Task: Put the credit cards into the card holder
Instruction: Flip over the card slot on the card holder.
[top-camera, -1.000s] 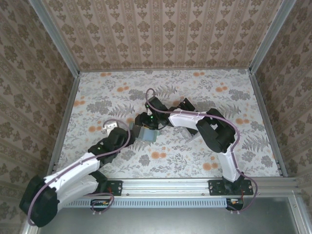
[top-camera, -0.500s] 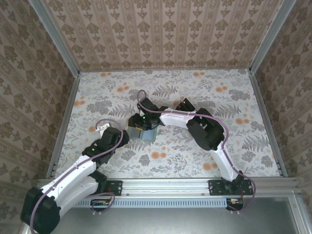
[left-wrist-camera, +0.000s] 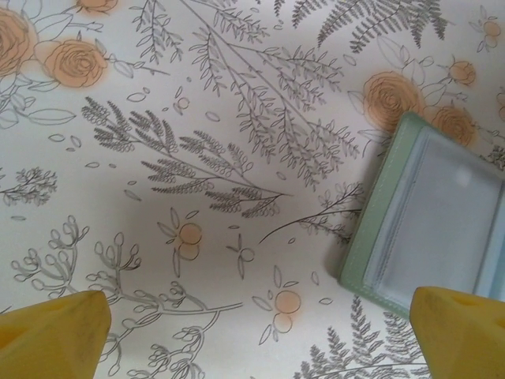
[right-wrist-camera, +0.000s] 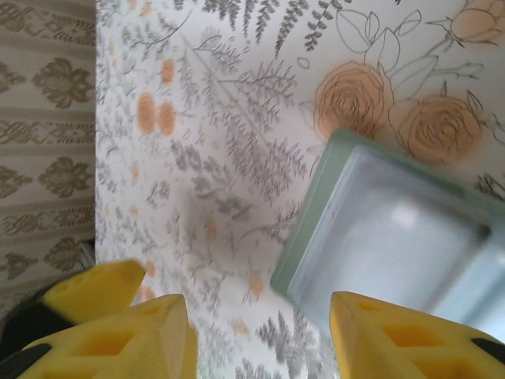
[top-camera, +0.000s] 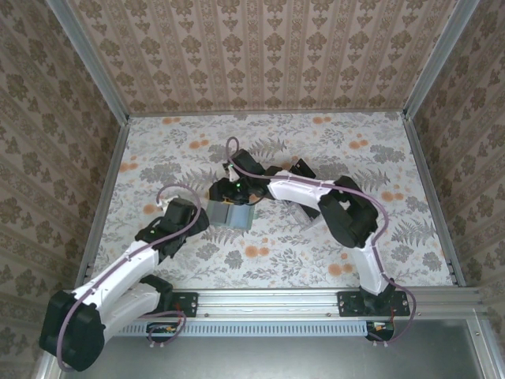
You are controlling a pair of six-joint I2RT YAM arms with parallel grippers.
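Hovering over the far edge of the card holder [top-camera: 231, 215] with the right gripper [right-wrist-camera: 267, 339], fingers roughly half apart and nothing seen between them. Parked just left of the card holder with the left gripper [left-wrist-camera: 256, 338], spread as wide as it goes and empty. Lying open and flat, bluish inside up, a little wider left-to-right than deep; probably a job for the right gripper, nearer both to it and to what may be the credit cards [top-camera: 301, 168], dark and flat beyond its right side, though hard to tell.

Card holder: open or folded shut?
Open. The card holder lies spread flat, bluish-grey inside facing up within its green rim.
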